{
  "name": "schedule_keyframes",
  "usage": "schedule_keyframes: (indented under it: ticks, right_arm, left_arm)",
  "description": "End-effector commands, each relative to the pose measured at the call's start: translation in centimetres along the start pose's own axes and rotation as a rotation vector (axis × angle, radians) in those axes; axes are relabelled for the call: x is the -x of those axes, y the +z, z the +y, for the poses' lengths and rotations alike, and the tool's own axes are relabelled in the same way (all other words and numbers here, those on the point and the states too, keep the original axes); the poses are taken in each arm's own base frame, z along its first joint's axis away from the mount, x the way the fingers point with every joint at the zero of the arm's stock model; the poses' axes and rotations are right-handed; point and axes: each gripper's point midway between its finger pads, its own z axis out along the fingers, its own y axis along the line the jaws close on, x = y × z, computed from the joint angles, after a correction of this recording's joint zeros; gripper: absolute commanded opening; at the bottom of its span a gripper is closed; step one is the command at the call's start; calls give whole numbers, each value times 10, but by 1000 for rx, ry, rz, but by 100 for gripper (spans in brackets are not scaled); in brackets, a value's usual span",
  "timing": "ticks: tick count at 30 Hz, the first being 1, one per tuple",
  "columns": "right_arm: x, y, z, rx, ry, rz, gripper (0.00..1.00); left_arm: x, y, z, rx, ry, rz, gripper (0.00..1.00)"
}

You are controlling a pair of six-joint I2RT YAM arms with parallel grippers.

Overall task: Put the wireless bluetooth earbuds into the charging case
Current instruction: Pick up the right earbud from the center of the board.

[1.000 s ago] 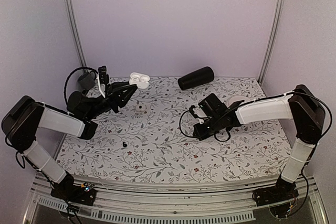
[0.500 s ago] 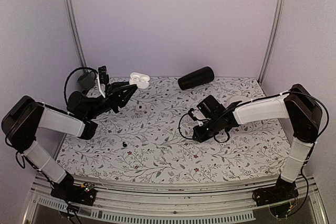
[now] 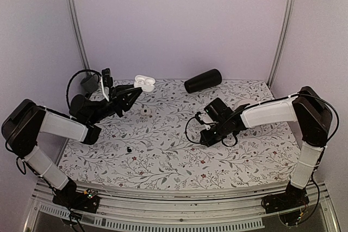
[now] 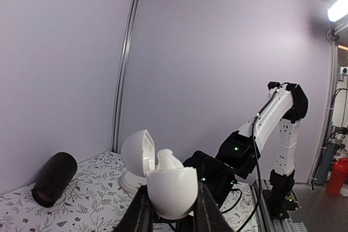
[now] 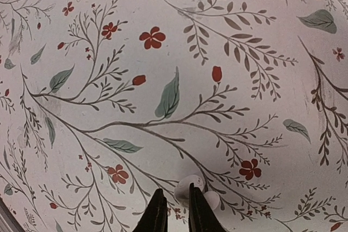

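Note:
My left gripper (image 3: 135, 91) is shut on the white charging case (image 3: 144, 83) and holds it above the back left of the table. In the left wrist view the case (image 4: 166, 184) sits between my fingers (image 4: 140, 215) with its lid (image 4: 137, 152) open and one earbud (image 4: 170, 160) standing in it. My right gripper (image 3: 205, 134) is low over the middle of the table. In the right wrist view its jaws (image 5: 176, 213) stand a narrow gap apart just over the other earbud (image 5: 186, 183), which lies on the cloth, partly behind the right finger.
A white round lump with a dark spot (image 3: 145, 111) lies near the left gripper. A tiny black bit (image 3: 129, 149) lies nearer the front. A black cylinder (image 3: 203, 80) lies at the back. A pale round dish (image 3: 243, 104) shows behind the right arm.
My right gripper has come down slightly, low over the cloth. The left arm and the case have not moved.

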Motion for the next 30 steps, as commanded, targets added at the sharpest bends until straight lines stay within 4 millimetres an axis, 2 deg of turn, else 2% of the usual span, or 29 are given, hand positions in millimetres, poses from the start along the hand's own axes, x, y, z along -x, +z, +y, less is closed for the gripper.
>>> schedule_keyframes:
  ticks: [1, 9, 13, 14, 16, 30]
  right_arm:
    - [4, 0, -3, -7, -8, 1, 17]
    - [2, -2, -4, -11, -4, 3, 18]
    - [-2, 3, -5, -12, -10, 18, 18]
    - [-2, 3, -6, -14, -12, 20, 22]
    - [-3, 5, -7, -19, -14, 23, 24]
    - [4, 8, -19, -58, -41, 17, 25]
  left_arm:
    - [43, 1, -30, -101, 155, -148, 0]
    - [42, 1, -29, -98, 154, -148, 0]
    - [43, 1, -29, -99, 155, -149, 0]
    - [42, 1, -29, -99, 153, -149, 0]
    - [42, 2, -30, -101, 153, -148, 0]
    - [44, 2, -30, -103, 153, -150, 0]
